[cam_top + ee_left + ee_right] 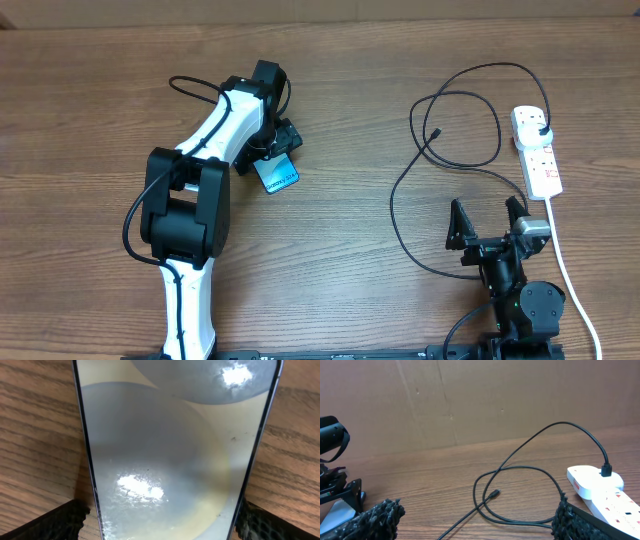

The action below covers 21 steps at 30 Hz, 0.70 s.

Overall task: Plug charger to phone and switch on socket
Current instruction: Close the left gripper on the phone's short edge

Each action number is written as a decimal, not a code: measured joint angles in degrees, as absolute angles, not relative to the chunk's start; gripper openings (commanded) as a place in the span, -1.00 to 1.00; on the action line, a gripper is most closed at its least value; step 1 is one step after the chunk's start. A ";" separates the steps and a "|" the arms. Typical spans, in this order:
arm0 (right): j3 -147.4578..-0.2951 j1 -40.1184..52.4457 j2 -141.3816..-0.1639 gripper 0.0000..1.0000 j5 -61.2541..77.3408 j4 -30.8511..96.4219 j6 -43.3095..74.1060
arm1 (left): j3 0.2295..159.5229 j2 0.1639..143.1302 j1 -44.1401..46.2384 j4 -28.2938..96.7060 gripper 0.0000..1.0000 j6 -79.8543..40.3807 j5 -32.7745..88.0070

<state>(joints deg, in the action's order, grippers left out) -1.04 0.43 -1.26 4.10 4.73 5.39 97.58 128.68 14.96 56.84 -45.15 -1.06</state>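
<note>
The phone (278,176) is laid flat on the table (350,270) at the left, and the left gripper (270,152) is spread wide open over it, one finger at each side. The right gripper (487,215) is opened wide too, with nothing in it, near the socket (538,152). The charger (497,130) is plugged into the socket's far end, and its small tip is seen well apart from the phone.

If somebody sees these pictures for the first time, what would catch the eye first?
The phone, with its bright blue screen, lies left of centre on the table under the left arm, whose jaws stand at either side of it. On the right, the black charger sprawls in wide loops, its plug in the white socket and its tip lying free.
</note>
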 measured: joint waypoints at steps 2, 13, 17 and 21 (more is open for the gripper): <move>-1.04 0.43 -1.26 1.00 4.08 4.75 5.39 | 97.58 128.68 14.92 56.84 1.00 -45.80 -0.99; -1.04 0.43 -1.26 1.00 4.10 4.75 5.37 | 97.56 128.68 14.85 57.01 0.74 -48.16 -0.84; -1.04 0.43 -1.26 1.00 4.12 4.73 5.39 | 97.51 128.68 14.79 57.23 0.62 -48.86 -0.69; -1.04 0.43 -1.26 1.00 4.10 4.73 5.39 | 97.54 128.68 14.63 57.17 0.51 -49.41 -0.43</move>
<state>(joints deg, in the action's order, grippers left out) -1.04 0.43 -1.26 4.10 4.73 5.39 97.54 128.68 14.63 57.17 -49.41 -0.43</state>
